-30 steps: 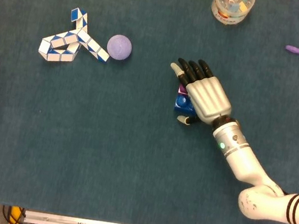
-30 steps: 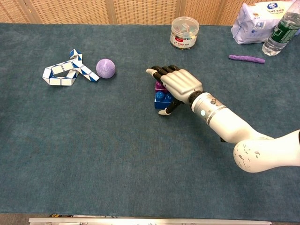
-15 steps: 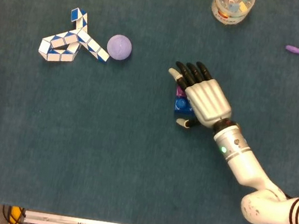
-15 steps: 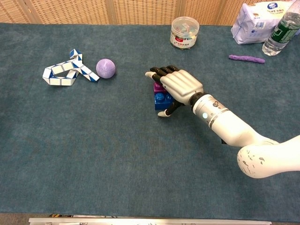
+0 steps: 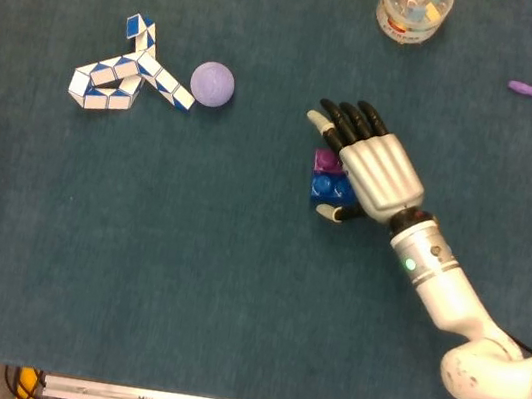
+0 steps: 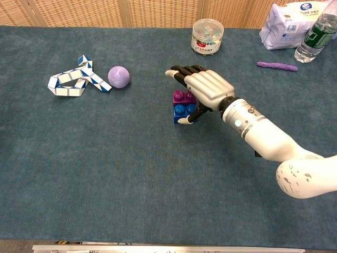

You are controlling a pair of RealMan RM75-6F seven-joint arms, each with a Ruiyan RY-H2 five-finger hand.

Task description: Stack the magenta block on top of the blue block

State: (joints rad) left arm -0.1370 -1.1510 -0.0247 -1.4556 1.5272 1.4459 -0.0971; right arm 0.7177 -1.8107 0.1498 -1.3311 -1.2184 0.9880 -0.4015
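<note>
1. Hovering over the stack, the right hand (image 6: 206, 90) had its fingers (image 6: 181, 71) spread, apparently gripping nothing.
2. The magenta block (image 6: 184, 97) sat atop the blue block (image 6: 181, 112) mid-worktop (image 6: 131, 168); only withdrawal seemed left.

A lab-style tabletop test setup. Blue felt table (image 6: 105, 174), woven screen (image 6: 105, 11) behind, scattered toys like a snake puzzle (image 6: 73, 78).

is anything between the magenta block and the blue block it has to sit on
Nothing visible. In the chest view the magenta block already sits directly on the blue block, with the right hand just beside them, fingers spread above.
</note>
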